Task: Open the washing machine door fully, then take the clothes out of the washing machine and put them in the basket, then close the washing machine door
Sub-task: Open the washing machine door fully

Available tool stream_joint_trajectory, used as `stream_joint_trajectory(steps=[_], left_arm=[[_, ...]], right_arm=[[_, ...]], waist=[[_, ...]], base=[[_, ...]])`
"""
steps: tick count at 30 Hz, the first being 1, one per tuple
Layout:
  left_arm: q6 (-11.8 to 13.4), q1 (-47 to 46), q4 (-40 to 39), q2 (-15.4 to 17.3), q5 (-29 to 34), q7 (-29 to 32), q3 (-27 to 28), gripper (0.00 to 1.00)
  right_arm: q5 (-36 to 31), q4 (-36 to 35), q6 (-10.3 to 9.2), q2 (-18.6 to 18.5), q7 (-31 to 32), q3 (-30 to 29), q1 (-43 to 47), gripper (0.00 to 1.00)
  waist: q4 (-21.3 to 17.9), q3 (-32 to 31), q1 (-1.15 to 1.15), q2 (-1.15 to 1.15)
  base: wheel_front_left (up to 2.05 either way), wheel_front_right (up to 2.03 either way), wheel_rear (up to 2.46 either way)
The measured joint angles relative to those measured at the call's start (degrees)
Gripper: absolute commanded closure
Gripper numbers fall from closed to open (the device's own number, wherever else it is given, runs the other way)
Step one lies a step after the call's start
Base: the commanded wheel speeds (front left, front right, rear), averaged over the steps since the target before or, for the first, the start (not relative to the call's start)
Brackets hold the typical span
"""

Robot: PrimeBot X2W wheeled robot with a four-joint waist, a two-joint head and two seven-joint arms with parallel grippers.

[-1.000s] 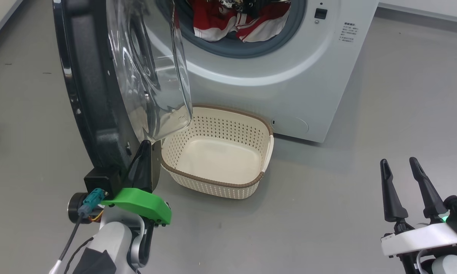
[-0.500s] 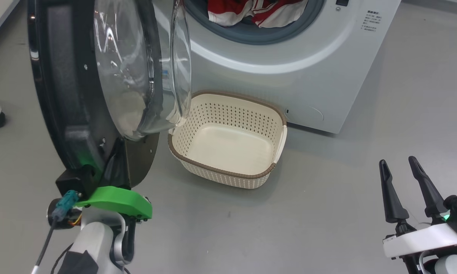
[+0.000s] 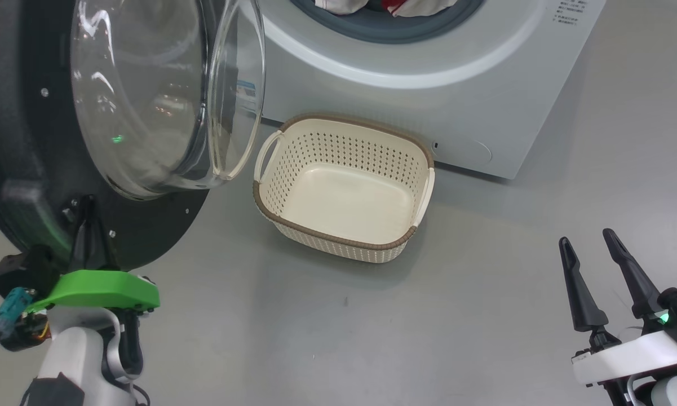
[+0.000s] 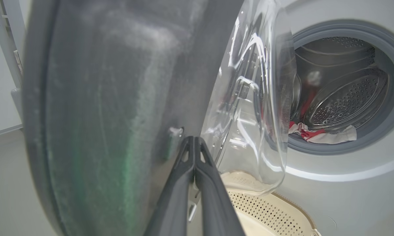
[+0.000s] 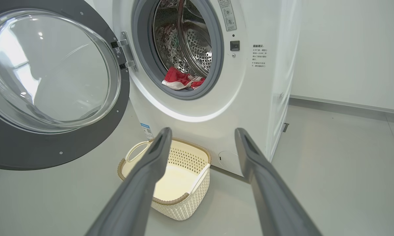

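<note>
The door (image 3: 11,141) stands open left of the washing machine (image 3: 406,107), the left fingers (image 4: 180,170) together against its inner face. The clothes (image 5: 180,80) lie inside the machine, the basket (image 3: 338,239) just in front. The right fingers (image 3: 578,287) are apart, empty. The closed tips may slip off the smooth door, leaving it short.

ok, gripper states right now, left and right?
Left gripper: shut, nothing between the fingers, tips at the inner side of the washer door.
Right gripper: open, empty.
</note>
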Motion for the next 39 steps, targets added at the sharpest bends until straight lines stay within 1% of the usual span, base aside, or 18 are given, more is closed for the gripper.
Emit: stream_joint_trajectory(steps=[9,13,17,27,33,39], left_arm=[[0.0,-0.1,-2.1,0.2,-0.4,-0.2,6.2,1.0],[0.0,-0.4,-2.5,1.3,-0.5,-0.2,8.9,1.0],[0.0,-1.3,-3.0,1.8,-0.8,-0.2,11.3,1.0],[0.0,-3.3,-2.6,3.1,-1.3,0.0,13.5,1.0],[0.0,-4.7,-1.6,5.3,-2.1,1.1,15.9,1.0],[0.0,-6.4,0.0,7.2,-3.1,2.4,17.1,1.0]], right_arm=[[0.0,-1.5,0.0,-3.1,0.0,-0.6,0.0,0.0],[0.1,-2.3,0.0,-4.4,0.0,-0.8,0.0,0.0],[0.2,-2.9,0.0,-5.8,0.0,-1.5,-0.1,0.0],[1.0,-4.2,0.0,-8.1,0.0,-2.5,-0.4,0.0],[1.2,-4.9,0.0,-9.3,0.0,-3.1,-0.5,0.0],[1.6,-5.4,0.0,-10.4,0.0,-3.4,-0.6,0.0]], waist=[[-0.5,3.9,0.0,0.0],[-0.7,5.9,0.0,0.0],[-1.0,7.8,0.0,0.0],[-1.2,11.6,0.0,0.0],[-1.2,13.6,0.0,0.0],[-1.2,15.2,0.0,0.0]], base=[[0.0,0.0,0.0],[0.0,0.0,0.0],[0.0,0.0,0.0],[0.0,0.0,0.0],[0.0,0.0,0.0],[0.0,0.0,0.0]])
